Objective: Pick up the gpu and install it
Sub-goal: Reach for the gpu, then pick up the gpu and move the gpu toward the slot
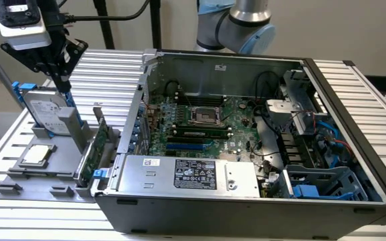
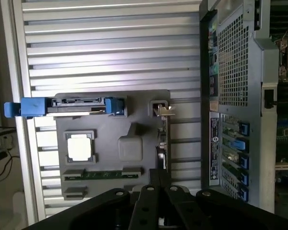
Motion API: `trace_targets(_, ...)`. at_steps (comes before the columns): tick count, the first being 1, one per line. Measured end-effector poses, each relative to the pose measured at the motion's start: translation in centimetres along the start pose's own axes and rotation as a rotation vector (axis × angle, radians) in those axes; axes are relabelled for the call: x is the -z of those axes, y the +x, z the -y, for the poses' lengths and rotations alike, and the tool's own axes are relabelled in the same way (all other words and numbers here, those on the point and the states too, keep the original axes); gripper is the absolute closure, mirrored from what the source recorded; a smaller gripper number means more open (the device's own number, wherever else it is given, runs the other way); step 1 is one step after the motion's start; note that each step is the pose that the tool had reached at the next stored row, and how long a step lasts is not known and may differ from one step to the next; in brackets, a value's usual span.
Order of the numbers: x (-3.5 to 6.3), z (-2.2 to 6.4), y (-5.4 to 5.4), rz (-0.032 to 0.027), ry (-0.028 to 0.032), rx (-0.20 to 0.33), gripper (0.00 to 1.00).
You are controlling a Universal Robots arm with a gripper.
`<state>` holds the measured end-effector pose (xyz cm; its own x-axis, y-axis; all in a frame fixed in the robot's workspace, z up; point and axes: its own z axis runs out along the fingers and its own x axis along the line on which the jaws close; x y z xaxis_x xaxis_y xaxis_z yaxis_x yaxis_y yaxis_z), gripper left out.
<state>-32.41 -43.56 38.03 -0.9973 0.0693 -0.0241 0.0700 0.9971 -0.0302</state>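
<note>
The gpu (image 1: 91,153) stands on edge in a slot of the grey holder (image 1: 18,175), just outside the case's wall, green board facing sideways and silver bracket (image 1: 100,118) uppermost. In the wrist view the gpu (image 2: 163,139) appears edge-on as a thin strip, with its bracket (image 2: 162,110) at the far end. My gripper (image 1: 64,83) hangs well above the holder, over the gpu, its black fingers drawn together with nothing between them. In the wrist view the gripper (image 2: 159,178) lines up with the card's near end.
On the holder are a hard drive (image 1: 45,110) in a blue frame, a square silver CPU (image 1: 37,154) and a RAM stick (image 2: 101,175). The open computer case (image 1: 247,211) lies at the exterior view's right, motherboard (image 1: 200,120) exposed. Ribbed metal table (image 1: 106,65) lies below.
</note>
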Motion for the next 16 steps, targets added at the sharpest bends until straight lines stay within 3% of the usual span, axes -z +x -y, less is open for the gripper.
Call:
trace_targets(4,-0.29,0.47,0.14,-0.0001,0.0002,0.0,0.89)
trace_targets(16,-0.29,0.48,0.14,-0.0001,0.0003,0.0,0.89)
